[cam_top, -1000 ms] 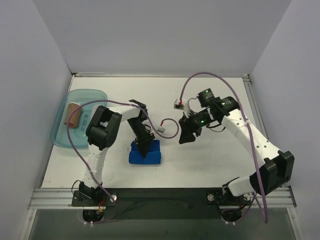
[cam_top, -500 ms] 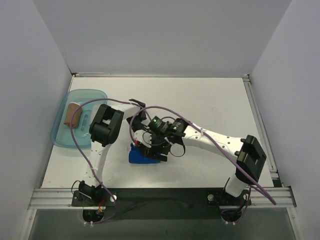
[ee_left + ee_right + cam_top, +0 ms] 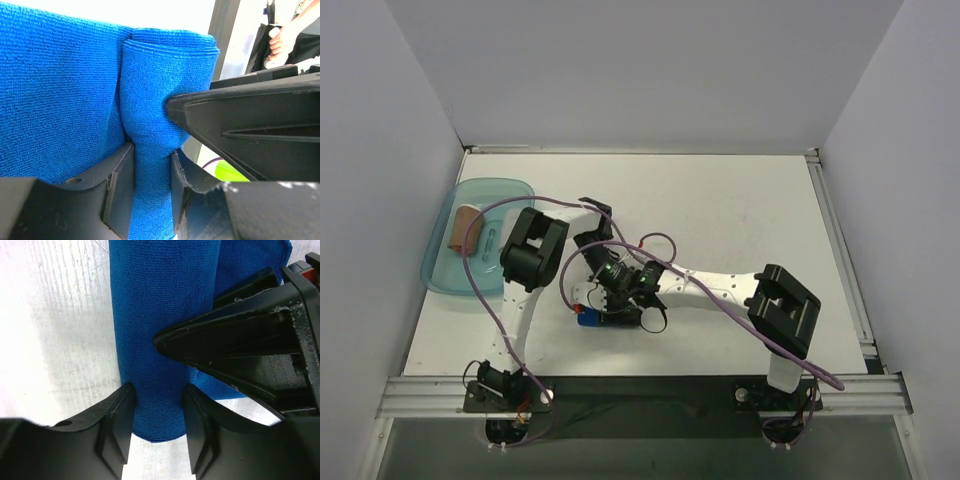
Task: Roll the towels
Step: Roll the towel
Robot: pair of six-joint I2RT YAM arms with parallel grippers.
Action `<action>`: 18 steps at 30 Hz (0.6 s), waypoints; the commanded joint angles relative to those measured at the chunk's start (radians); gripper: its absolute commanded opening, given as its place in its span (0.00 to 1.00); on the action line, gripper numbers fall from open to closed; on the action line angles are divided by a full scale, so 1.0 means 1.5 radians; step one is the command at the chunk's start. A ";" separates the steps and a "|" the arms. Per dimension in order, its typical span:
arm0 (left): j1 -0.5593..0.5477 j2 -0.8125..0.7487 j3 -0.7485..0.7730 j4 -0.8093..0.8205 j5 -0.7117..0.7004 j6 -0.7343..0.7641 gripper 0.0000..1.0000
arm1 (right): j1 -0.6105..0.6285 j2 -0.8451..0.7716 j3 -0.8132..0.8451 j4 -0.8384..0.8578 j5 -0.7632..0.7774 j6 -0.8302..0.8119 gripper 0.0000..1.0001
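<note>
1. The blue towel lies on the counter, under both grippers. One side of it is wound into a tight roll and the rest lies flat beside the roll.
2. The left gripper pinches the roll from both sides, and the cloth bulges above its fingers.
3. The right gripper straddles the same roll near its end, with its fingers closing on both sides. A dark finger of the other gripper presses into the roll just beyond.
4. Judged step: mid-roll, with the left gripper clamped on the wound part, the right one still closing on it and flat cloth left to take up.
5. The next move likely calls for the right gripper to take hold of the roll and the left one to let go. The right one needs a firm hold first so that the winding stays tight.
6. Room is tight between the grippers, since their fingers nearly touch over the roll. There is bare counter on the right gripper's outer side and beyond both.
7. A tray holding a tan towel sits well apart, on the left gripper's outer side.
</note>
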 commanded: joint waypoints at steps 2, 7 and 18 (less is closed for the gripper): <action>0.007 0.033 0.014 0.133 -0.062 0.050 0.29 | -0.001 0.021 -0.014 0.014 -0.031 -0.002 0.36; 0.008 0.030 0.011 0.150 -0.066 0.017 0.37 | -0.039 0.055 -0.016 -0.029 -0.173 -0.009 0.04; 0.124 -0.085 0.016 0.196 -0.009 -0.062 0.67 | -0.098 0.109 0.012 -0.178 -0.331 -0.035 0.00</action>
